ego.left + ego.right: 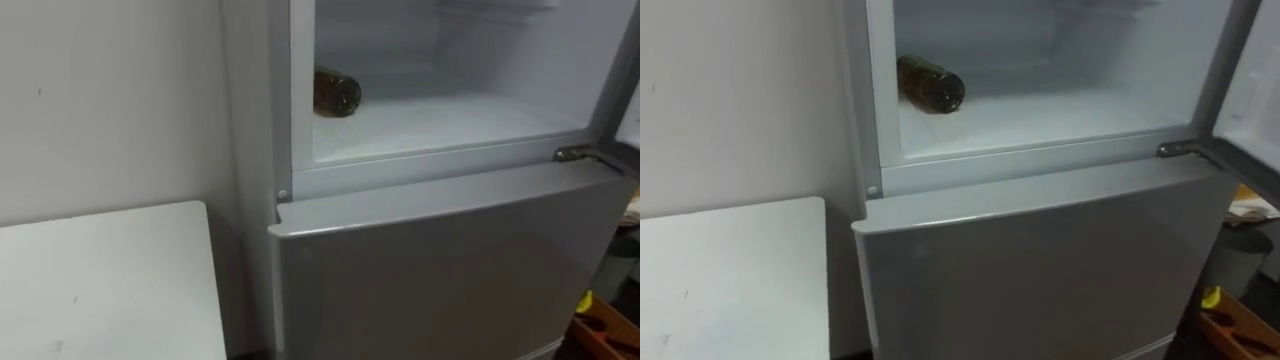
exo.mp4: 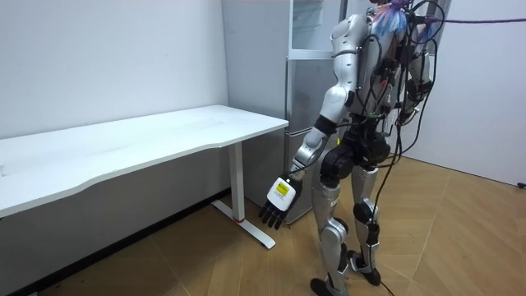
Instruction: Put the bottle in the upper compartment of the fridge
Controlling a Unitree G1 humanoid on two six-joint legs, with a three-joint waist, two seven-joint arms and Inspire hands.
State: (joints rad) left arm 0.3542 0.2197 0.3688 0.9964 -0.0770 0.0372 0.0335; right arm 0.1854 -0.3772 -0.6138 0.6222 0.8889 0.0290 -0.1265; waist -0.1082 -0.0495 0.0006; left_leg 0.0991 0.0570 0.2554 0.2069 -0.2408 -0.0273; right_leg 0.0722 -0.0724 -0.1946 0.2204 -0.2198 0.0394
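Note:
A dark brown bottle (image 1: 335, 93) lies on its side on the white floor of the upper fridge compartment (image 1: 460, 120), close to the left wall, its round base turned toward me. The compartment stands open. In the room view I stand upright in front of the fridge (image 2: 306, 82), facing it. My left hand (image 2: 279, 202) hangs low beside my thigh with relaxed fingers and holds nothing.
The grey lower fridge door (image 1: 440, 260) is closed below the compartment. The upper door (image 1: 1255, 90) is swung out at the right, hinge (image 1: 575, 154) showing. A white table (image 1: 100, 280) adjoins the fridge on the left. A wooden box (image 1: 608, 325) sits on the floor at lower right.

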